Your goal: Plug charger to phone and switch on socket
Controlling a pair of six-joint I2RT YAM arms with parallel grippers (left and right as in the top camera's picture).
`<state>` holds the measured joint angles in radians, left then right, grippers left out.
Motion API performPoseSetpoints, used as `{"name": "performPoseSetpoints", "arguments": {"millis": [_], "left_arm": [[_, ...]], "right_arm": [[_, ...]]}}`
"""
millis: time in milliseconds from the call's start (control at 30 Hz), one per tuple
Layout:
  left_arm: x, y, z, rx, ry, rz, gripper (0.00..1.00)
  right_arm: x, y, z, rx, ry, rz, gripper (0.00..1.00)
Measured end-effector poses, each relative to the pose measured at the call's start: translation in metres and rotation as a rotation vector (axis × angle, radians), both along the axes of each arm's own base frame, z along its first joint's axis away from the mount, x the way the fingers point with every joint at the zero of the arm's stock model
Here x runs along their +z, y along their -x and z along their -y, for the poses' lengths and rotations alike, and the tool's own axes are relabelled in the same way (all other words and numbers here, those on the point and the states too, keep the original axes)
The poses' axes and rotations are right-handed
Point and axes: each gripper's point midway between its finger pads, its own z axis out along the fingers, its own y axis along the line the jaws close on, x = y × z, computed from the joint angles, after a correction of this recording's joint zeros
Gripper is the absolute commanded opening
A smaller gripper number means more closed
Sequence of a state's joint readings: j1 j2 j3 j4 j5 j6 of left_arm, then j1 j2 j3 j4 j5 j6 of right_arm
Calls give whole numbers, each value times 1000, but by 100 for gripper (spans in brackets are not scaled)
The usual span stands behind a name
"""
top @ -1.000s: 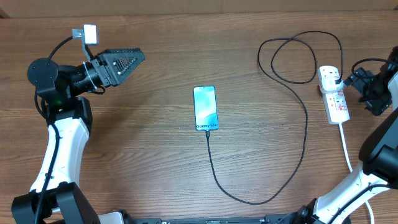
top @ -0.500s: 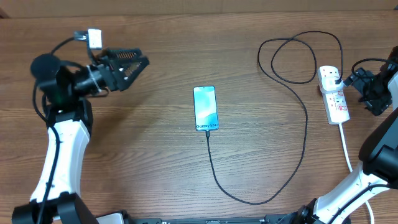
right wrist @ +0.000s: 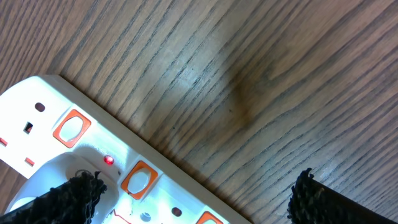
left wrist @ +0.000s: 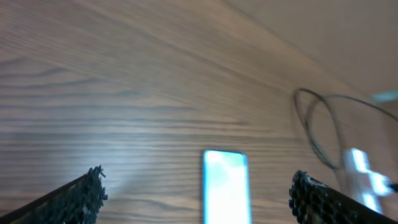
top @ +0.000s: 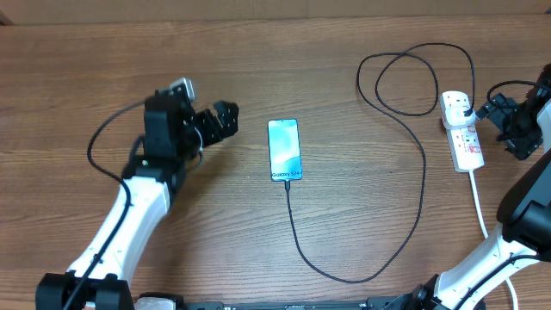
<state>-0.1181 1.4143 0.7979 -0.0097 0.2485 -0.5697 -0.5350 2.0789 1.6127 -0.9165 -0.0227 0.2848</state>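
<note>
At the middle of the brown wooden counter [top: 198, 250] lies the slim rectangular phone with a light blue screen and black edges [top: 284, 150], face up. The long thin black charger cable [top: 422, 185] meets the phone's near short edge, sweeps out in a wide curve toward the right side, loops twice near the far edge and ends in a white plug [top: 467, 110] seated in the far end of the white elongated power-strip socket with red markings [top: 462, 131]. That socket lies near the right edge of the counter, well apart from the phone, and its thick white cord [top: 479, 211] trails toward the near edge.

In the right wrist view the socket shows orange switches [right wrist: 138, 177] and a small red light [right wrist: 109, 160] glowing beside them.

The left gripper [top: 227, 120] hangs just left of the phone, its fingers spread and holding nothing. The right gripper [right wrist: 194, 186] hovers beside the socket, likewise released, fingers apart and empty.
</note>
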Motion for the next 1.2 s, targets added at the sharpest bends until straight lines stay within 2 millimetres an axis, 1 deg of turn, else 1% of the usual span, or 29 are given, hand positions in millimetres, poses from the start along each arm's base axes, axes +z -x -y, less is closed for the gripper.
{"name": "performPoseSetpoints", "arguments": {"millis": [133,233,367,467,567,633,767,967,1133,1167,1200], "left_arm": [[-20,17,-12,51,-27,48,100],[-33,34,-20,92,-17,91,100],[-51,62,-31,167,22,143,100],[-68,86,-41,233,57,153,100],[-80,106,-50,295,88,159,100],[-86,114,-55,324,92,144,100],[-83,121,-63,373,85,137,100],[-72,134,-79,449,60,155,100],[-73,152,-92,507,21,141,100],[-67,153,-94,509,16,169,100],[-53,151,-95,506,17,230,100]], "right_arm": [[0,0,0,0,1,1,100],[0,0,0,0,1,0,100],[0,0,0,0,0,1,100],[0,0,0,0,1,0,100],[0,0,0,0,1,0,100],[0,0,0,1,0,0,100],[0,0,0,0,1,1,100],[0,0,0,1,1,1,100],[0,-1,0,1,1,1,100],[0,0,0,1,0,1,100],[0,-1,0,1,0,2,100]]}}
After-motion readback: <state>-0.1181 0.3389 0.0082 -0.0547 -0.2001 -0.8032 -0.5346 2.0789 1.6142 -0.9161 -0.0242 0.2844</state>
